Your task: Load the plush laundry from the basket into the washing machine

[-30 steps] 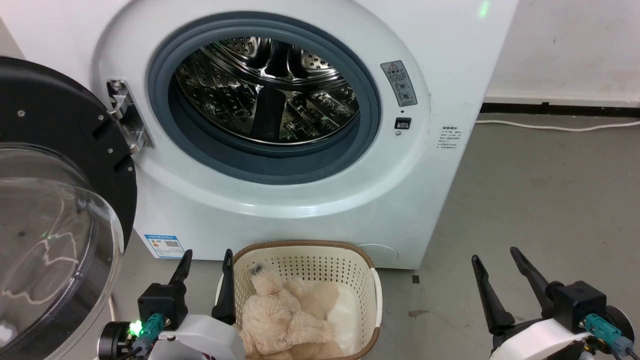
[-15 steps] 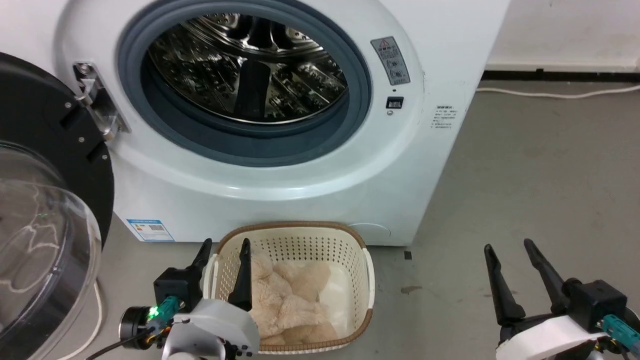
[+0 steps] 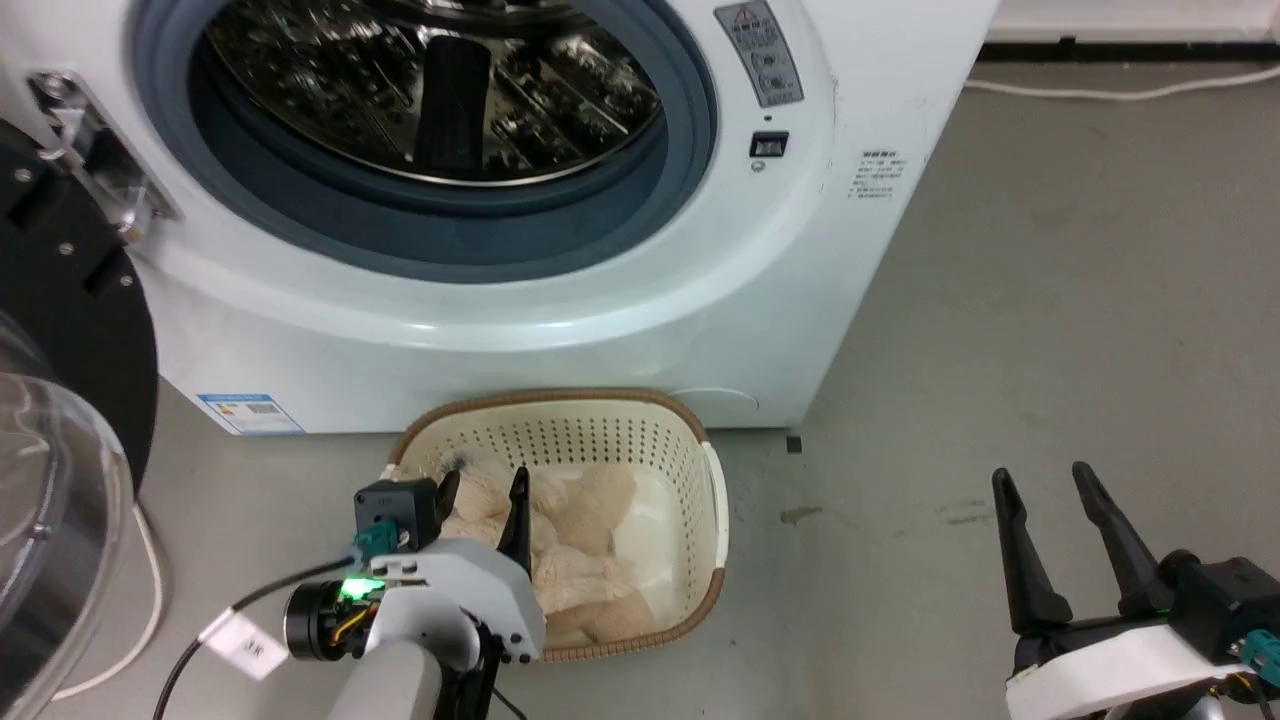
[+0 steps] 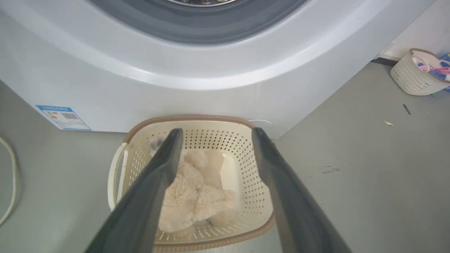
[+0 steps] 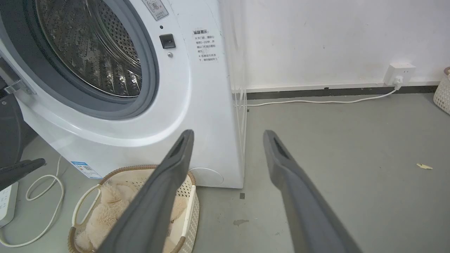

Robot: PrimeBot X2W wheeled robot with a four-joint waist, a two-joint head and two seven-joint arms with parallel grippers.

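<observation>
Plush laundry (image 3: 585,570) lies heaped in the basket (image 3: 600,440) on the floor (image 3: 1000,330) at the washing machine (image 3: 600,330)'s 6 o'clock, with the left fingers (image 3: 517,520) spread wide and empty above the basket's 9 o'clock side and the right fingers (image 3: 1020,560) likewise released, well apart at its 3 o'clock.

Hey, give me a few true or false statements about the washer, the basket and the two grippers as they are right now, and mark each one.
1. The plush laundry lies in the basket. True.
2. The basket stands on the floor before the washing machine. True.
3. The left gripper is open over the basket. True.
4. The washing machine is closed up. False: the door stands swung open on the left.
5. A gripper grips the plush laundry. False: neither does. The right gripper is open too, empty, over the floor right of the basket.
</observation>
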